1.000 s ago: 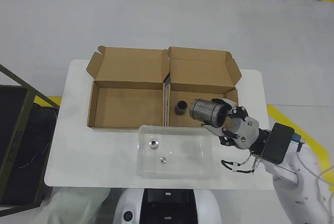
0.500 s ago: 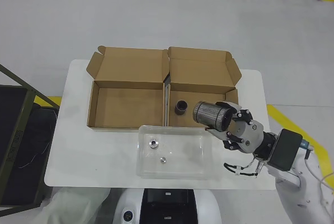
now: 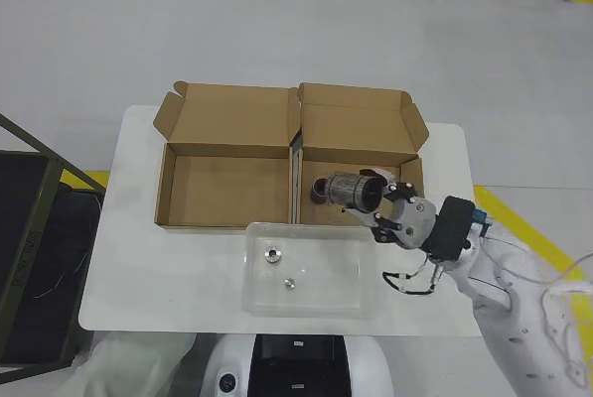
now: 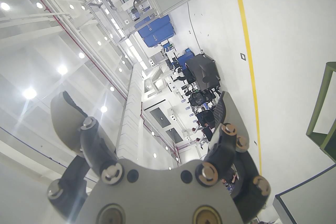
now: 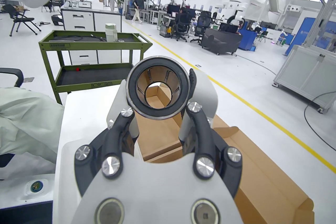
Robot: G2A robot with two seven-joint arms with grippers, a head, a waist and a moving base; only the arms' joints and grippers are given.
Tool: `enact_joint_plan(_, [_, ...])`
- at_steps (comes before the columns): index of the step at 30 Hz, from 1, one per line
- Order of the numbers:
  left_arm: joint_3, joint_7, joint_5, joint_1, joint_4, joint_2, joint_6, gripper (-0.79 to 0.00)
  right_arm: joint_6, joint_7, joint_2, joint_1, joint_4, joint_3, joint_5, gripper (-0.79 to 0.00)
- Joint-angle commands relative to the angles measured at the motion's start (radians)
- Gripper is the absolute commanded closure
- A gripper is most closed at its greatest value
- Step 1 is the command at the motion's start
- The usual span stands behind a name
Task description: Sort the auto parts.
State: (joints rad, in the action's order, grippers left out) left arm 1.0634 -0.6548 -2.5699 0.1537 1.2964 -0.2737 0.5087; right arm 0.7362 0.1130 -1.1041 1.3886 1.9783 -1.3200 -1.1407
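Top view: right gripper (image 3: pixel 373 197) clamped on a ribbed grey metal cylinder (image 3: pixel 348 189), held on its side over the right-hand open brown cardboard box (image 3: pixel 361 164). Its free end is by a small dark ring part (image 3: pixel 321 189) in that box, and a small silvery round part (image 3: pixel 272 255) lies in the clear plastic tray (image 3: pixel 356 298). Left wrist view: left gripper (image 4: pixel 143 104) spread wide, nothing between its fingers. Right wrist view: fingers pinch the cylinder's sides, black-rimmed hollow end towards the camera, cardboard box beneath.
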Motion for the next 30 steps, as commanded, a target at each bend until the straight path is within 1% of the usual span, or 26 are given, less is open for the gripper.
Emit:
enact_joint_plan(1, [0.000,0.000,0.000,0.000,0.000,0.000,0.000,-0.785,-0.005,-0.031,-0.001,-0.021,-0.024,0.013,0.001,0.000])
enact_joint_plan(5, [0.000,0.000,0.000,0.000,0.000,0.000,0.000,-0.785,-0.019,-0.099,-0.004,-0.064,-0.084,0.039,0.003,0.000])
enact_joint_plan(9, [0.000,0.000,0.000,0.000,0.000,0.000,0.000,-0.785,-0.063,-0.182,-0.008,-0.107,-0.135,0.063,-0.020,0.000])
enact_joint_plan(14, [0.000,0.000,0.000,0.000,0.000,0.000,0.000,-0.785,-0.165,-0.286,-0.015,-0.153,-0.198,0.106,-0.093,0.000])
enact_joint_plan(19, [0.000,0.000,0.000,0.000,0.000,0.000,0.000,-0.785,-0.236,-0.373,-0.027,-0.212,-0.279,0.156,-0.127,0.000])
enact_joint_plan(23, [0.000,0.000,0.000,0.000,0.000,0.000,0.000,-0.785,-0.266,-0.414,-0.035,-0.247,-0.325,0.185,-0.133,0.000])
enact_joint_plan(30, [0.000,0.000,0.000,0.000,0.000,0.000,0.000,-0.785,-0.289,-0.468,-0.042,-0.272,-0.353,0.207,-0.140,0.000])
